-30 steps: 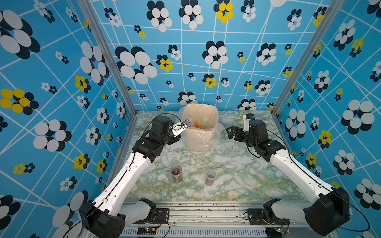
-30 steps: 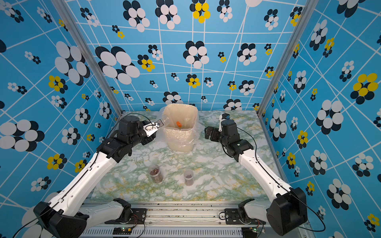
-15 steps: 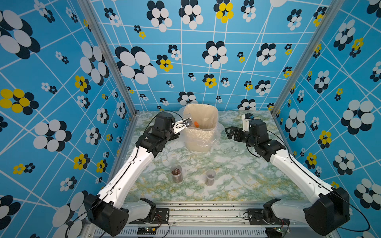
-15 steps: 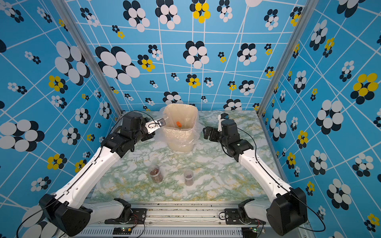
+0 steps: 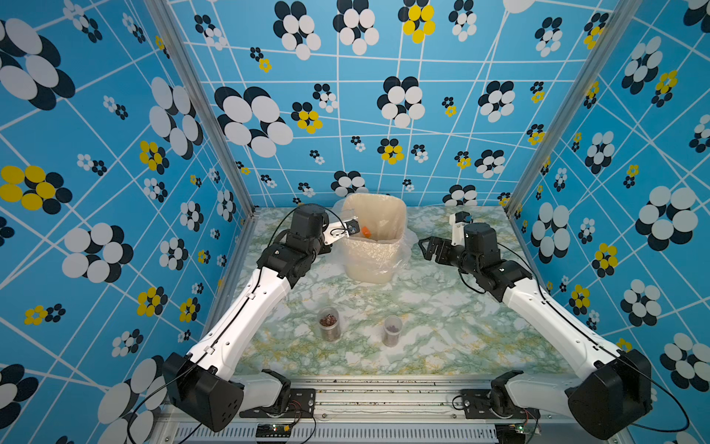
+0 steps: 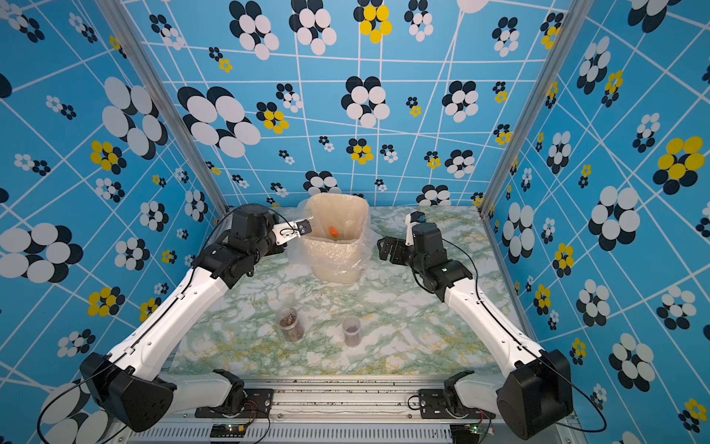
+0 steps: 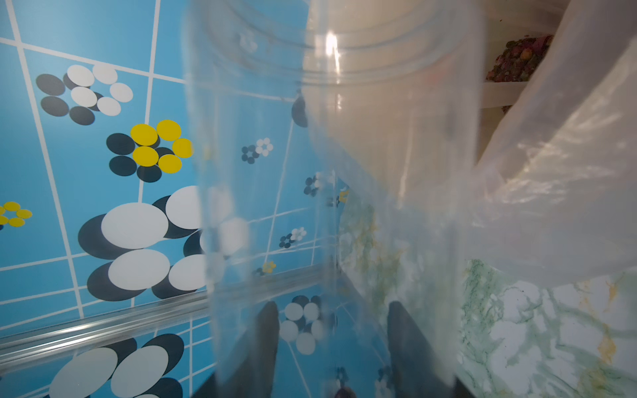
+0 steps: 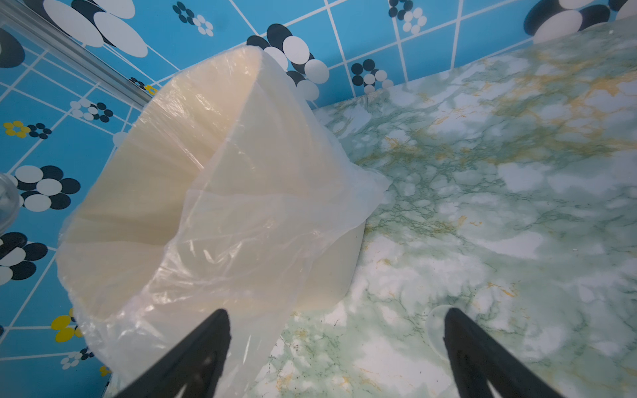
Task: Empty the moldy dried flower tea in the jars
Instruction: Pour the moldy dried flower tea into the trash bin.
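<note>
Three clear jars, first jar [image 7: 327, 172] clamped in the left claw [image 7: 332, 344] at the rim of the one bin [image 5: 384, 200], second jar [image 5: 329, 324] and third jar [image 5: 392, 330] upright on the table [image 5: 442, 334] holding tea [image 5: 328, 319], one orange piece [image 5: 365, 231] in the bin, right claw [image 8: 332, 351] spread, empty.

Two clear jars standing upright on the table: wider jar [image 5: 329, 324] at 7 o'clock, slimmer jar [image 5: 392, 330] at 6, both with tea [image 5: 328, 320] inside. Third jar [image 7: 327, 206] is up off the table at 11 o'clock, tipped over, looks pretty much empty.
</note>
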